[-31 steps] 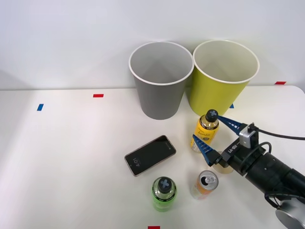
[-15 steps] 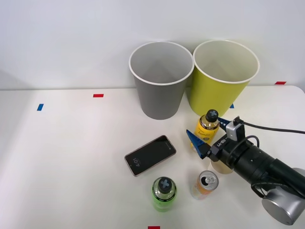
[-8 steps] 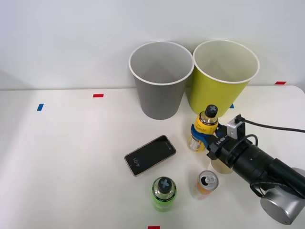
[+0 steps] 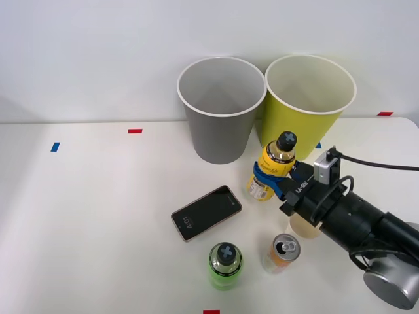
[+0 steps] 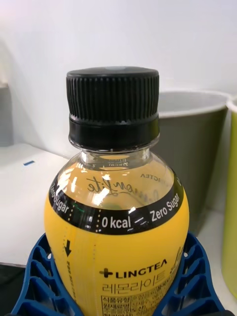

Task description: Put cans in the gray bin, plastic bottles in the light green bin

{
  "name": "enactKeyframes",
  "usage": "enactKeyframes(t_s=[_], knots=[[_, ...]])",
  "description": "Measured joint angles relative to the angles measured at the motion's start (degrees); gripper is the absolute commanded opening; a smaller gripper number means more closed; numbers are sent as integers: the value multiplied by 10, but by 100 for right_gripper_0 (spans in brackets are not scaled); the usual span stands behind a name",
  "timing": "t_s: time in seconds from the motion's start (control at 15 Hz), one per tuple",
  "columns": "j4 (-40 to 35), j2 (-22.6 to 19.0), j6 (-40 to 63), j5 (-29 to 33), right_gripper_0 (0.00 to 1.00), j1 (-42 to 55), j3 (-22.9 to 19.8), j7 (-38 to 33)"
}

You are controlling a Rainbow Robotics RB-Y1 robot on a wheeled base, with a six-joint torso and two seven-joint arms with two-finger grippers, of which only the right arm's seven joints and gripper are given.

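Observation:
My right gripper (image 4: 275,182) is shut on the yellow plastic bottle (image 4: 270,165), its blue fingers (image 5: 37,280) clasping the labelled body below the dark cap. The bottle leans slightly, in front of the gap between the gray bin (image 4: 219,134) and the light green bin (image 4: 298,131). In the right wrist view the bottle (image 5: 116,232) stands close up, with the gray bin (image 5: 195,143) and the light green bin (image 5: 230,197) behind it. The green plastic bottle (image 4: 225,265) stands upright near the table's front edge. The orange can (image 4: 282,253) stands just to its right.
A dark phone (image 4: 206,212) lies flat left of the gripper. A pale paper cup (image 4: 302,227) stands under my forearm, behind the can. Red and blue tape marks dot the white table (image 4: 98,216).
The open fingers moved in around the yellow bottle and shut on it. The bottle has since shifted up and to the left, now tilted. Nothing else moved.

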Motion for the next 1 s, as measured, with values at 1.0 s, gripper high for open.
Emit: enactKeyframes(t_s=[1.0], knots=[[-190,35,189,-33,0,7,-273,-23]])
